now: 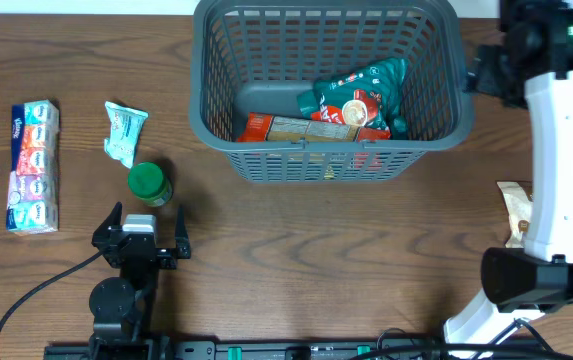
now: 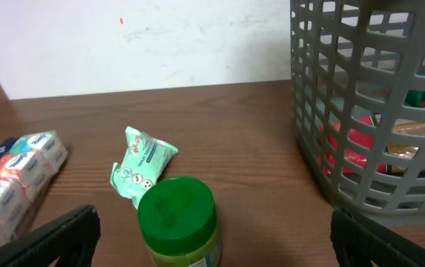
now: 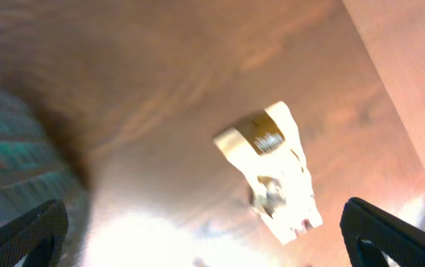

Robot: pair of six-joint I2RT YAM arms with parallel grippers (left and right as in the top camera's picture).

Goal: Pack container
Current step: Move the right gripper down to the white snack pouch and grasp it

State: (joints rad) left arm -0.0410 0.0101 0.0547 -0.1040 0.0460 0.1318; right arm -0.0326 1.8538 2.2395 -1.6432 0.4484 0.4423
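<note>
Container: grey lattice plastic, rounded corners; wood-grain table.

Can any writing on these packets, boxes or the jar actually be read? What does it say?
Nothing reads clearly.
Tissue packs: blue logo, blurred.
Mint-green packet: print too small.
Green-lidded jar: label cut off.
Cream packet: white lettering on brown patch, blurred.
Green bag and red box in the basket: print too small.
</note>
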